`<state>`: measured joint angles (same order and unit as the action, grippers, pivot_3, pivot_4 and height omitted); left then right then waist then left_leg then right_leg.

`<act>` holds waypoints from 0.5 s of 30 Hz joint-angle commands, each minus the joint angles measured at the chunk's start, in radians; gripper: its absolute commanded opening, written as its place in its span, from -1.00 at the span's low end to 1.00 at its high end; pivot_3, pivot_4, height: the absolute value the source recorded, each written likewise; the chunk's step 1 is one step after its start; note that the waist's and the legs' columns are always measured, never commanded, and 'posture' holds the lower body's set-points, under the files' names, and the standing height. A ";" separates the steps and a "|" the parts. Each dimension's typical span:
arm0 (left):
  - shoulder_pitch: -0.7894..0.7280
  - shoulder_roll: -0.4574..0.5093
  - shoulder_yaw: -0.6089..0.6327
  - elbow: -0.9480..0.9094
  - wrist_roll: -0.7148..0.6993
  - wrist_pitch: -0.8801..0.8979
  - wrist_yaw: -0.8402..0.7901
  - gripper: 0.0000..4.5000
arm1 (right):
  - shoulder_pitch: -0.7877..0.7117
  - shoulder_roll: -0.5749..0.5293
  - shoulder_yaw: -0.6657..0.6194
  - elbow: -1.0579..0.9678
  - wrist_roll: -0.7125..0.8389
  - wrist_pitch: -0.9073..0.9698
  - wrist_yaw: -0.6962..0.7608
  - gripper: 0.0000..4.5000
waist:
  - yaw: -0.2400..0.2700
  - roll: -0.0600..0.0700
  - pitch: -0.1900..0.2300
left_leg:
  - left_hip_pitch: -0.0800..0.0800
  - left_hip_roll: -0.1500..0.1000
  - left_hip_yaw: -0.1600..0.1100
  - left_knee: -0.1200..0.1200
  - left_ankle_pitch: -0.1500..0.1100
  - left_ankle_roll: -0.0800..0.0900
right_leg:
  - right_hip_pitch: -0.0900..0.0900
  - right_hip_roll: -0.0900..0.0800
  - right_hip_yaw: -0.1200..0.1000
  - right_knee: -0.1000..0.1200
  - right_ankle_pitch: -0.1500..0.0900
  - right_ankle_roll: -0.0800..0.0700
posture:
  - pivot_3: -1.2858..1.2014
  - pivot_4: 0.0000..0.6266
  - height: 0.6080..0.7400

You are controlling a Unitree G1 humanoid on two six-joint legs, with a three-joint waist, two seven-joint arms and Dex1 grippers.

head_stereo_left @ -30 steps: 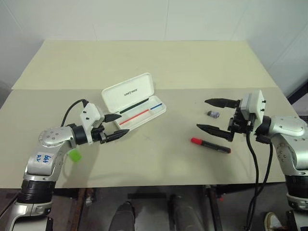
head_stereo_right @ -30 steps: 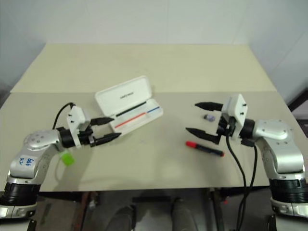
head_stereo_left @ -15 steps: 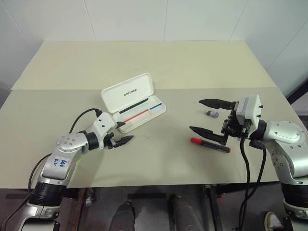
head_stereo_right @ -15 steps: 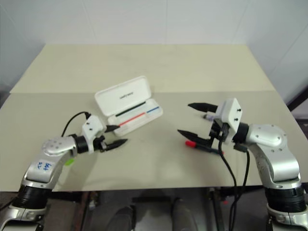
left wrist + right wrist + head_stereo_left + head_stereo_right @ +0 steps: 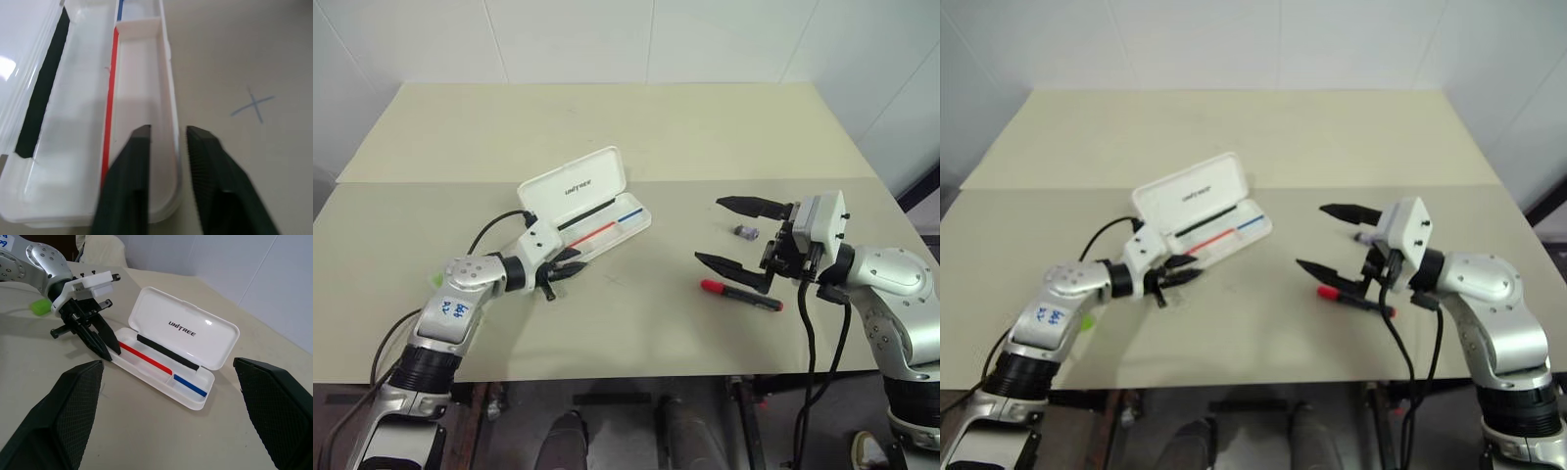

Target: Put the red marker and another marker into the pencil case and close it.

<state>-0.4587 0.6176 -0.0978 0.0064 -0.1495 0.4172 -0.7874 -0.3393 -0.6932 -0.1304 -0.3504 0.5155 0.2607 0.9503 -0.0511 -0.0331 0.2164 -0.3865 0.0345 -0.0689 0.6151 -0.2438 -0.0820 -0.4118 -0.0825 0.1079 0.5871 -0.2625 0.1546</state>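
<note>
Since a second ago, left gripper (image 5: 166, 147) closes on the front wall of the open white plastic pencil case (image 5: 592, 208); right gripper (image 5: 735, 235) stays wide apart above the red-capped black marker (image 5: 741, 295).

Bare table (image 5: 636, 313) between the pencil case (image 5: 607, 227) and the red marker (image 5: 741, 294), free for passage. Raised lid (image 5: 573, 186) walling the case's far side; left gripper (image 5: 570, 271) pinched nearly together at its near corner. Right gripper (image 5: 734, 233), 2 fingers spread wide, hanging above the marker.
</note>
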 commanded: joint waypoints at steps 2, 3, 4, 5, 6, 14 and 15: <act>-0.007 0.008 -0.005 0.004 0.016 0.014 -0.006 -0.98 | -0.017 0.001 -0.022 -0.030 0.020 -0.012 -0.008 1.00 | 0.001 0.000 0.000 | 0.001 0.000 0.000 0.000 0.000 0.000 | 0.000 0.000 0.000 0.001 0.000 0.000 | 0.03 -0.52 1.00; -0.010 0.007 -0.007 0.006 0.013 0.010 -0.014 -0.98 | -0.019 0.000 -0.022 -0.028 0.020 -0.012 -0.007 1.00 | 0.001 0.000 0.000 | 0.001 0.000 0.000 0.000 0.000 0.000 | 0.000 0.000 0.000 0.001 0.000 0.000 | 0.03 -0.52 1.00; -0.011 0.007 -0.007 0.007 0.011 0.007 -0.020 -0.98 | -0.020 -0.001 -0.022 -0.027 0.020 -0.012 -0.007 1.00 | 0.001 0.000 0.000 | 0.001 0.000 0.000 0.000 0.000 0.000 | 0.000 0.000 0.000 0.001 0.000 -0.001 | 0.03 -0.52 1.00; -0.014 0.007 -0.009 0.010 0.010 0.002 -0.028 -0.98 | -0.022 -0.002 -0.022 -0.025 0.020 -0.013 -0.006 1.00 | 0.000 0.000 0.000 | 0.001 0.000 0.000 0.001 0.001 0.000 | 0.000 0.000 0.000 0.001 -0.001 -0.001 | 0.03 -0.52 1.00; -0.017 0.008 -0.010 0.011 0.002 -0.016 -0.048 -0.98 | -0.025 -0.003 -0.022 -0.022 0.020 -0.013 -0.003 1.00 | 0.000 0.000 0.000 | 0.001 0.000 0.000 0.001 0.001 0.000 | 0.000 0.000 0.000 0.001 -0.001 -0.001 | 0.03 -0.52 1.00; -0.018 0.087 -0.006 -0.004 -0.067 -0.190 -0.318 -0.98 | -0.044 -0.017 -0.017 0.010 0.022 -0.008 0.030 1.00 | 0.001 0.000 0.000 | -0.001 0.000 0.000 0.000 0.000 0.000 | 0.000 0.000 0.000 0.000 -0.001 -0.001 | 0.03 -0.52 1.00; -0.018 0.102 -0.001 0.001 -0.080 -0.193 -0.353 -0.98 | -0.045 -0.020 -0.017 0.015 0.021 -0.008 0.038 1.00 | 0.001 0.000 0.000 | -0.001 0.000 0.000 0.000 0.000 0.000 | 0.000 0.000 0.000 0.000 -0.001 -0.001 | 0.03 -0.52 1.00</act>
<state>-0.4666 0.7000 -0.1229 0.0212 -0.1938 0.2586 -1.0883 -0.3731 -0.6978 -0.1302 -0.3276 0.5192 0.2612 0.9746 -0.0503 -0.0331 0.2164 -0.3873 0.0346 -0.0689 0.6150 -0.2438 -0.0820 -0.4122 -0.0825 0.1078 0.5870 -0.2632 0.1533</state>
